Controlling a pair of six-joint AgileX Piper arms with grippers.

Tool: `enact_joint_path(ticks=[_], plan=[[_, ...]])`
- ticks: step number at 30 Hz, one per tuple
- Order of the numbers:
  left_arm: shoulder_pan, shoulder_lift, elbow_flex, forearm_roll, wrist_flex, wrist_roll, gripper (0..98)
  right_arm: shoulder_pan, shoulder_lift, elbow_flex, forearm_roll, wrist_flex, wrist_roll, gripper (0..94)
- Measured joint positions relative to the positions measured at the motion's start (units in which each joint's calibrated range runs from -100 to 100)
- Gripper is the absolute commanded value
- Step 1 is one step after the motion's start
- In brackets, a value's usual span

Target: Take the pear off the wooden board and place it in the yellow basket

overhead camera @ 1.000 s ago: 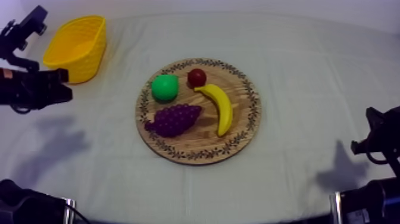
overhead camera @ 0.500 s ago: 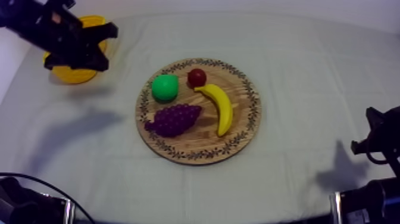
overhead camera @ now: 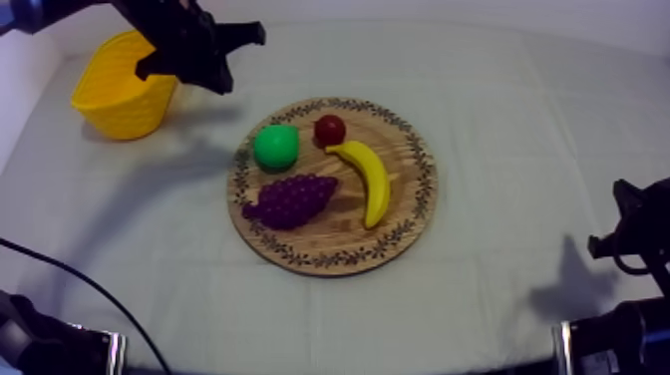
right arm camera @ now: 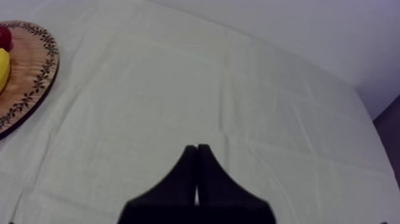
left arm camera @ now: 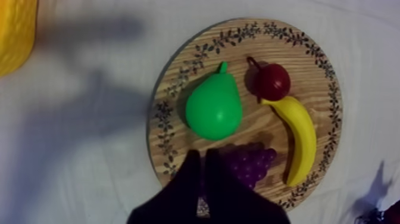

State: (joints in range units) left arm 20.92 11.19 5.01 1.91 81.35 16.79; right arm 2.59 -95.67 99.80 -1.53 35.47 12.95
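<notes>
On the round wooden board [overhead camera: 414, 150] lies a green pear [overhead camera: 276, 147] at its upper left, beside a small red fruit [overhead camera: 330, 130], a banana [overhead camera: 369, 180] and purple grapes [overhead camera: 291, 199]. The yellow basket [overhead camera: 125, 85] stands at the far left. My left gripper [overhead camera: 221, 82] hangs high between basket and board. In the left wrist view its fingers lie shut in a narrow wedge [left arm camera: 201, 156] near the grapes [left arm camera: 250, 164], with the pear [left arm camera: 214, 109] just beyond them. My right gripper [right arm camera: 196, 148] is shut on nothing over bare cloth and rests low at the right [overhead camera: 638, 234].
The left wrist view also takes in the red fruit [left arm camera: 272, 81], the banana [left arm camera: 300, 137], the board's patterned rim [left arm camera: 178, 77] and a corner of the basket [left arm camera: 15, 30]. From the right wrist view the board's edge [right arm camera: 30, 77] lies far off. Open cloth surrounds the board.
My left arm has swung from the left side, past the basket, and rightward towards the board. The fruit, the basket and the right arm have stayed put.
</notes>
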Motion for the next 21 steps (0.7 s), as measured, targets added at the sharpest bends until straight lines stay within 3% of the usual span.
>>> enact_joint_path(ticks=[8,13,21], plan=[[1.34,2.97,-1.55,-1.31,0.34,0.04,39.5,0.0,0.0,0.0,0.0,0.0,0.01,0.4],[1.85,3.23,-1.66,-0.71,0.53,-1.18,64.3,0.0,0.0,0.0,0.0,0.0,0.01,0.4],[2.05,3.22,-0.92,0.39,0.9,-1.91,90.7,0.0,0.0,0.0,0.0,0.0,0.01,0.4]])
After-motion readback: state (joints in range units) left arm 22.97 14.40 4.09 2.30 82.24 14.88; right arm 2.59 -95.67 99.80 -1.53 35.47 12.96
